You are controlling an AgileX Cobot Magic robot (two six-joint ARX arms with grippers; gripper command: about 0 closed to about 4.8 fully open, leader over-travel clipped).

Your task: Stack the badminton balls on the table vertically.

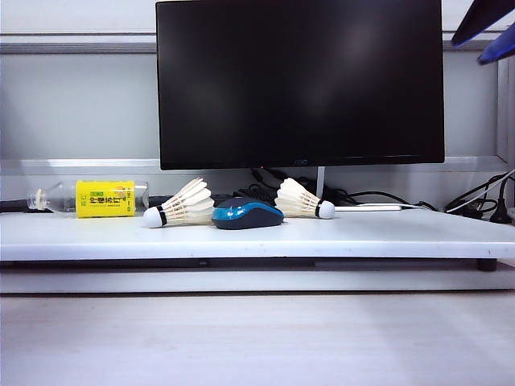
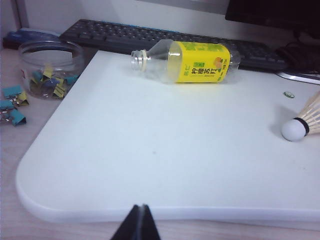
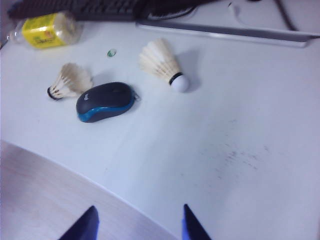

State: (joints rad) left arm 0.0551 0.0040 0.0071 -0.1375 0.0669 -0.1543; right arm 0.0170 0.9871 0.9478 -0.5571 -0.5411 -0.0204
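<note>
Two badminton balls lie sideways mid-frame on the white table (image 1: pixel 386 237): left shuttlecock (image 1: pixel 180 206) cork leftward, right shuttlecock (image 1: pixel 302 200) cork rightward, flanking a mouse (image 1: pixel 247 215). Left gripper (image 2: pixel 141 222) closed; right gripper (image 3: pixel 140 222) partly open, empty.

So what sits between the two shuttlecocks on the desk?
A blue-and-black computer mouse lies between the left shuttlecock and the right shuttlecock. The exterior view shows it; the right wrist view confirms.
</note>
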